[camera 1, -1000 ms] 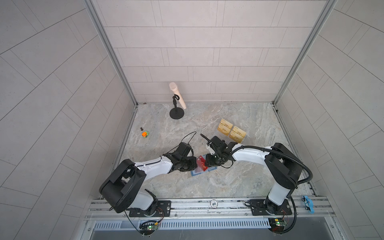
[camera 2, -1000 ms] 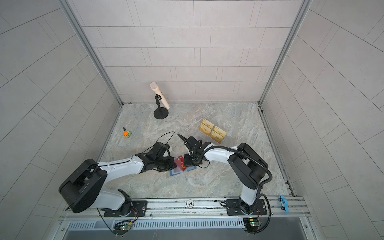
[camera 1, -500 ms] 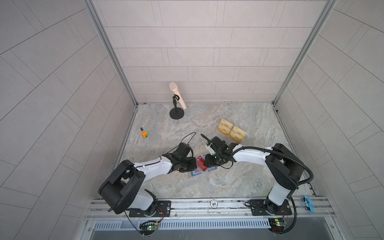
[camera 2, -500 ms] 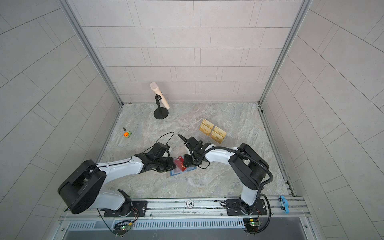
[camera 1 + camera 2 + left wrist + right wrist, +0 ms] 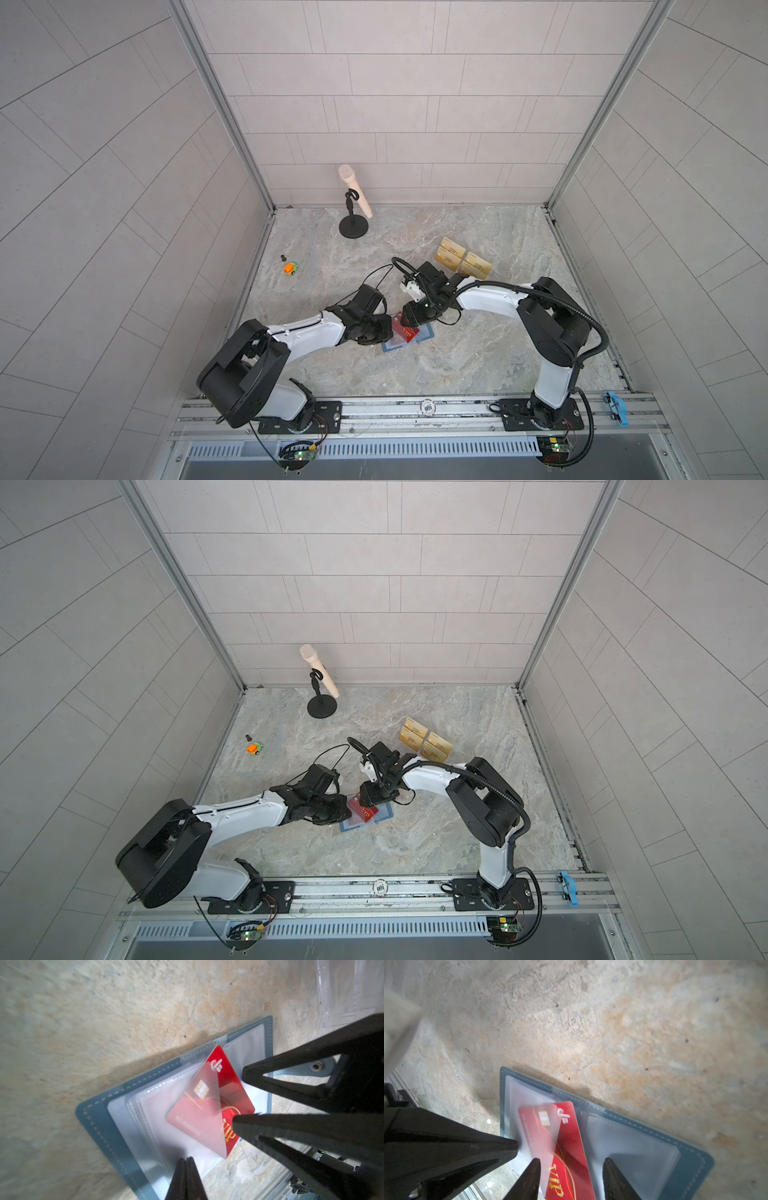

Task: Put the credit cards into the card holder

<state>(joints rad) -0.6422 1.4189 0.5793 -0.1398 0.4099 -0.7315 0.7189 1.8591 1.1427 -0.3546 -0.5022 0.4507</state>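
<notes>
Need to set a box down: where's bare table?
Bare: the strip between card holder and front rail; the back right corner behind the gold cards; the patch between toy car and microphone stand. Crowded: middle, where left gripper and right gripper meet over the holder.

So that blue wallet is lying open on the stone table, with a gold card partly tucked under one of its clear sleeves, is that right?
Not quite: the card is red, with gold VIP lettering, not gold. The left wrist view shows it partly under a clear sleeve of the open blue wallet on the stone table.
</notes>
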